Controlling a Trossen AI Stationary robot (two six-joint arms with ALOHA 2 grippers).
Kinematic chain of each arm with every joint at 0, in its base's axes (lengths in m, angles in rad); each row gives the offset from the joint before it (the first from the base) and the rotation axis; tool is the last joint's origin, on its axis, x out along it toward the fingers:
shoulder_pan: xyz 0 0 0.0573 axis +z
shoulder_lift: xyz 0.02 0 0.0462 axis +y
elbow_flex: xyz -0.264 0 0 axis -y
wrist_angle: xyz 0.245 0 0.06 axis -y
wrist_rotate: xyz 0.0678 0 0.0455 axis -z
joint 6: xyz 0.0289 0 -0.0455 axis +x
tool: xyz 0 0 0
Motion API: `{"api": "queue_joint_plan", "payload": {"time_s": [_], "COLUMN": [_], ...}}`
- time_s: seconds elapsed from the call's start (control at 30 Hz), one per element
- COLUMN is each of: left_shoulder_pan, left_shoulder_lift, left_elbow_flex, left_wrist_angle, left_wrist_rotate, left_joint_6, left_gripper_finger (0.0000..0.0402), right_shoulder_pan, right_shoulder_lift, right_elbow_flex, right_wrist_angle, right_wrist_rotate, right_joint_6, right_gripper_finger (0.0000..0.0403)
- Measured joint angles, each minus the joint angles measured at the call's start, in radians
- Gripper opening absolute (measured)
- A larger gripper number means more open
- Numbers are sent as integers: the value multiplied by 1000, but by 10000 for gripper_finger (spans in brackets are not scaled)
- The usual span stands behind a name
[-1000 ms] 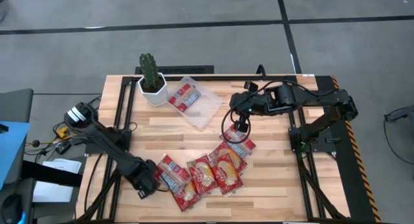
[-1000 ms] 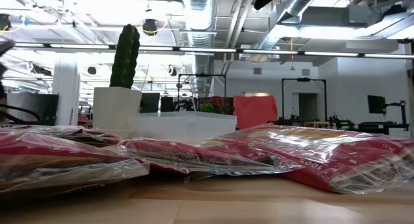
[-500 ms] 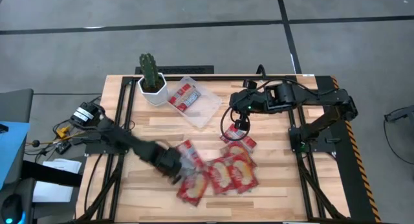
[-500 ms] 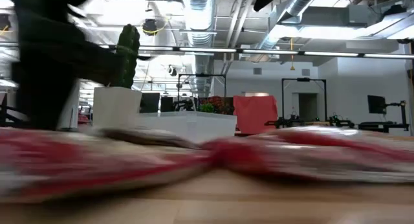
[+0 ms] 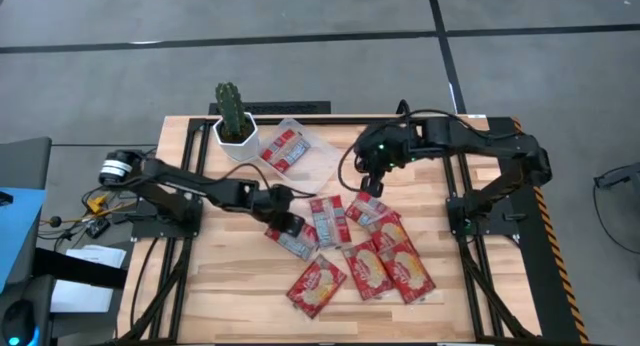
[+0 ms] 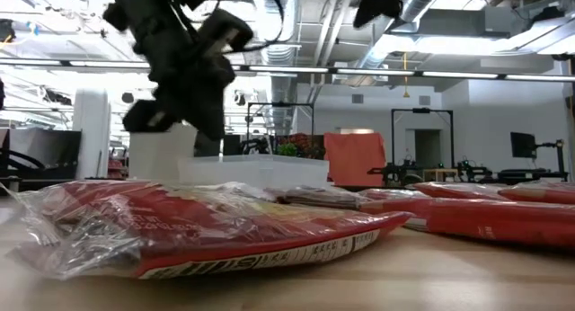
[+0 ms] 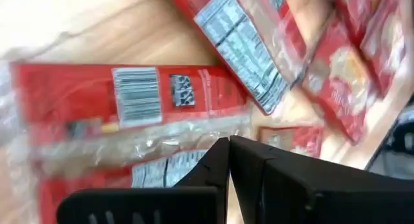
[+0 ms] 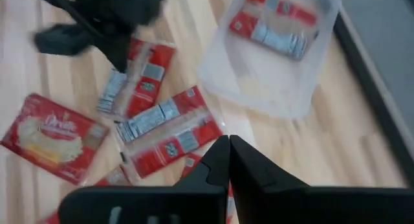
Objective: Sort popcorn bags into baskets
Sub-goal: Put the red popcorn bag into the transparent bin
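1. The wooden table (image 5: 240, 276) is made of pale planks on a black frame.
2. Red popcorn bags (image 5: 352, 248) lie spread over its near middle.
3. The left gripper (image 5: 292, 224) is over those bags, its fingers pressed together; it looks empty, but blur makes that unsure.
4. The right gripper (image 5: 370, 179) hangs above the bags' far edge, fingers together.
5. The clear basket (image 5: 322, 164) holds one bag, beside the cactus pot (image 5: 235, 136).
6. Behind is a big bright room with ceiling pipes (image 6: 269, 10).

You've got two matte-black jointed arms, black cables looping off both, a green light glowing on the right arm's wrist.
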Motion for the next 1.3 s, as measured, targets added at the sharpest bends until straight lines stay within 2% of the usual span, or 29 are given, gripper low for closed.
{"api": "queue_joint_plan", "payload": {"time_s": [0.1,0.17,0.3,0.43,0.53,0.6,0.77,0.83,1.03,1.17,1.3], "left_shoulder_pan": [-1,0,0,-7,-20,-24,-9,2,-1,-11,-15], "left_shoulder_lift": [-30,-33,-6,7,5,0,22,51,193,270,331], "left_elbow_flex": [-1,-1,0,0,-1,-1,1,1,0,0,0], "left_wrist_angle": [-64,-48,33,-65,-129,-95,155,208,367,489,542], "left_wrist_rotate": [-54,-78,-92,-81,-133,-163,-182,-165,-86,-77,-68], "left_joint_6": [-37,-34,-36,-70,-98,-96,20,34,-8,-47,-92], "left_gripper_finger": [10,27,79,138,172,186,191,186,179,179,179], "right_shoulder_pan": [-12,-4,18,39,54,63,85,96,134,171,197], "right_shoulder_lift": [1,1,3,3,3,5,13,12,12,12,13], "right_elbow_flex": [-88,-165,-321,-448,-522,-566,-660,-689,-721,-760,-795], "right_wrist_angle": [30,90,221,344,445,502,636,680,702,738,753], "right_wrist_rotate": [-8,-8,-12,17,43,42,42,46,66,96,115], "right_joint_6": [73,122,225,306,369,410,490,514,540,588,625], "right_gripper_finger": [19,15,16,18,14,12,15,16,11,16,16]}}
